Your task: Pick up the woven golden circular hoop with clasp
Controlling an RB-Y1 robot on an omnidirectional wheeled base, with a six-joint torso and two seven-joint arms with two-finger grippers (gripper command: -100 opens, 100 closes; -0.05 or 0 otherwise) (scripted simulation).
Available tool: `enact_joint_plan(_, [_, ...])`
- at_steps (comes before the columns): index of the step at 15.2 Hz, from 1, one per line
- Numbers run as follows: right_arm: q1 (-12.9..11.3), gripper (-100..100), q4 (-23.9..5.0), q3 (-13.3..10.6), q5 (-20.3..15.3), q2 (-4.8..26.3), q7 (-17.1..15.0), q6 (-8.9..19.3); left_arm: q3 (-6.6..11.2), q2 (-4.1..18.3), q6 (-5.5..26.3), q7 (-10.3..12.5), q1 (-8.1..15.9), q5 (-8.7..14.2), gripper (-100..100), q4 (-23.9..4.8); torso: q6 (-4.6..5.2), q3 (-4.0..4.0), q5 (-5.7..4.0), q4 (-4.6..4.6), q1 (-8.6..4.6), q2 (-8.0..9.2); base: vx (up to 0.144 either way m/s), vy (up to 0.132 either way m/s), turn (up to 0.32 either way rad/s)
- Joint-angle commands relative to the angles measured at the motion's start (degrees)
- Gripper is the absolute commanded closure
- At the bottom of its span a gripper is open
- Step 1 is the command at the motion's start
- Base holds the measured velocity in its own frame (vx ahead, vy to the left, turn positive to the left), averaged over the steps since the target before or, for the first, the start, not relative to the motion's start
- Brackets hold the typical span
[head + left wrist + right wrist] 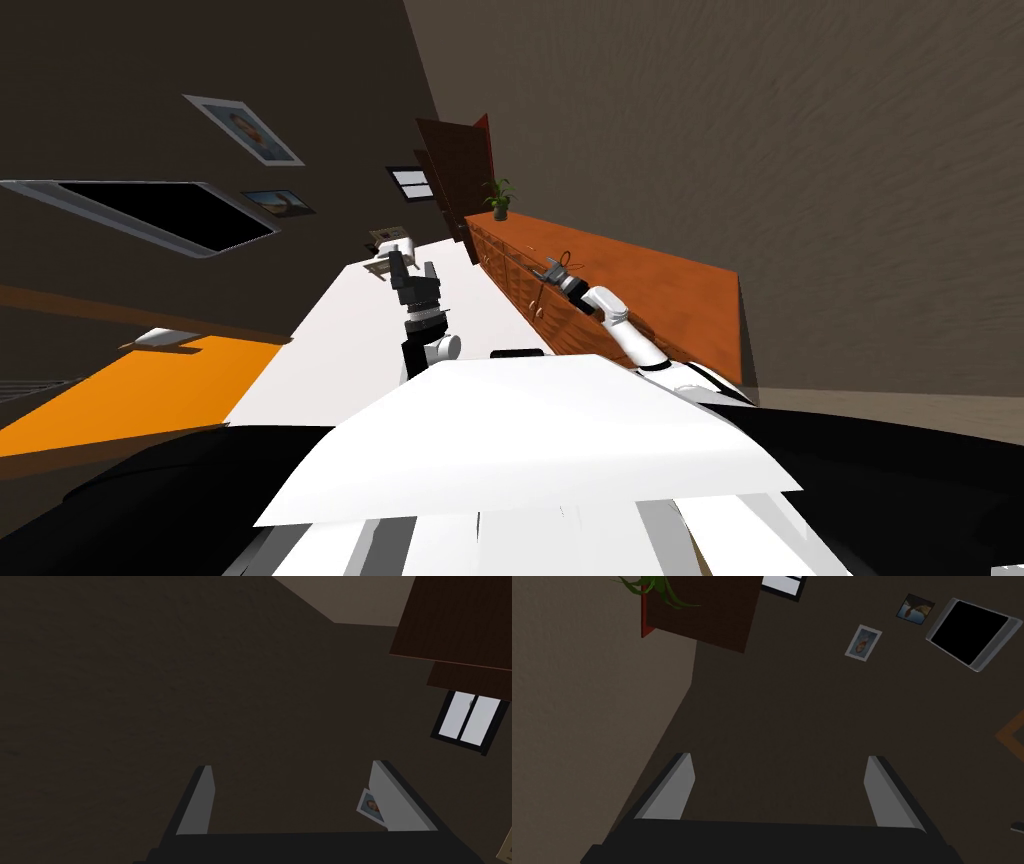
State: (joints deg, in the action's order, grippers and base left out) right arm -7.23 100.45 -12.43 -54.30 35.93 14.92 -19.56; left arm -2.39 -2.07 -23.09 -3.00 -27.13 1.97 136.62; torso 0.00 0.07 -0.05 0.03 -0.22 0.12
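Both your hands are free. The left gripper (291,766) hangs over the white table (330,330) with its blades spread, and the right gripper (779,757) is spread too and holds nothing. The hoop (566,260) is probably the thin dark loop lying on the orange-brown sideboard (680,290), near the top's front edge and just beside your right gripper. It is too small to be sure. Expect it to be light, thin and a little springy. Pinch across its rim gently, because it may skid.
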Motion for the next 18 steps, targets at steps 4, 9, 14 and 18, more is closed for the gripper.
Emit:
enact_joint_plan(4, [-2.8,-100,-2.3,-1.3,-5.2,1.4,1.7,0.5,0.00,0.0,0.0,0.0,0.0,0.0,0,0.0,0.00,0.00,-0.01,0.00,-0.02,0.00,-0.035,-0.045,0.031])
enact_joint_plan(9, [-7.2,-100,-6.0,-3.4,-11.6,3.3,4.0,1.3,0.00,0.0,0.0,0.0,0.0,0.0,0,0.0,0.00,0.00,0.00,0.00,0.00,-0.01,-0.040,-0.049,0.034])
enact_joint_plan(14, [-11.5,-100,-9.6,-5.5,-17.0,4.9,6.3,2.1,0.00,0.0,0.0,0.0,0.0,0.0,0,0.0,0.01,-0.02,-0.01,-0.01,0.00,-0.05,-0.029,-0.049,0.026])
enact_joint_plan(18, [-13.5,-100,-11.3,-6.5,-21.3,5.7,7.3,2.4,0.00,0.0,0.0,0.0,0.0,0.0,0,0.0,0.00,-0.03,-0.01,-0.01,-0.02,-0.06,-0.027,-0.052,0.032])
